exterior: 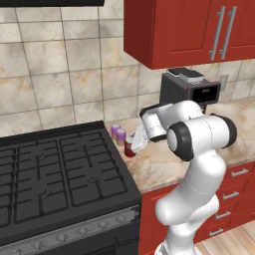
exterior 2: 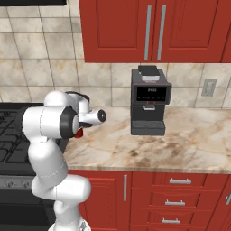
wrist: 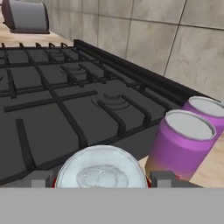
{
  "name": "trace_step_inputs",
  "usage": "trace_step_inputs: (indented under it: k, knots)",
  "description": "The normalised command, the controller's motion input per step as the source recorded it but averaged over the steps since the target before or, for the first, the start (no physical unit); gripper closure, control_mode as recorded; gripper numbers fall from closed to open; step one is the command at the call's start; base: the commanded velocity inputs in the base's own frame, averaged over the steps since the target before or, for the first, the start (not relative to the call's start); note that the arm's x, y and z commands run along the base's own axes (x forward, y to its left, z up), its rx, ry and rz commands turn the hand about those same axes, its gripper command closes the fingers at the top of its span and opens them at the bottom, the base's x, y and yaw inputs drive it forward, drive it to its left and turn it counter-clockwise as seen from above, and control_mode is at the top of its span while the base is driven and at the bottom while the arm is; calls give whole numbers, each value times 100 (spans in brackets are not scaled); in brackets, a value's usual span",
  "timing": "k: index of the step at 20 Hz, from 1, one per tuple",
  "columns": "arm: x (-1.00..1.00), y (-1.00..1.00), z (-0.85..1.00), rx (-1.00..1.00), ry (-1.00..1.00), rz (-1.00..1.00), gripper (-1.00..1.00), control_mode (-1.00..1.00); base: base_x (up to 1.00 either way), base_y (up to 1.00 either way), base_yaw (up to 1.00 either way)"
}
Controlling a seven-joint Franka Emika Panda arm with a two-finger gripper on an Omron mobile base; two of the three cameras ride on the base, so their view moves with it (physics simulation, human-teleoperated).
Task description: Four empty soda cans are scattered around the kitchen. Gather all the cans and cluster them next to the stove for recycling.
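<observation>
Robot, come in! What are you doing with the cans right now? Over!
Gripper closed around red can, at counter beside stove. Two purple cans already standing there. Nothing in the way.

My pincer has matt grey finger tips that look like plastic, one on each side of a red can with a brushed, silvery metal top. Beside it, two purple cans with pale metal lids show a smooth, satin skin. The wide black stove with dark iron grates is matt and slightly rough on the bars, with a dull grey metallic knob strip. The beige marbled countertop looks polished like stone. The red cabinets are smooth, semi-gloss, with brushed steel handles. The tan wall tiles look mottled and matt.
</observation>
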Motion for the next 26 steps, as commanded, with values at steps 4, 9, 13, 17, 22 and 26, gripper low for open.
trace_step_inputs:
  k: [4,9,13,17,22,26]
  knots:
    - [19,5,-24,0,0,-1,100,-100,0,0,0]
    - [7,5,-31,0,0,-3,100,-100,0,0,0]
    - [3,8,-35,0,0,-2,100,-100,0,0,0]
    - [3,7,-38,0,0,-2,100,-100,0,0,0]
    - [2,6,-42,0,-2,-2,100,-100,0,0,0]
    - [0,7,-46,0,-4,-2,100,-100,0,0,0]
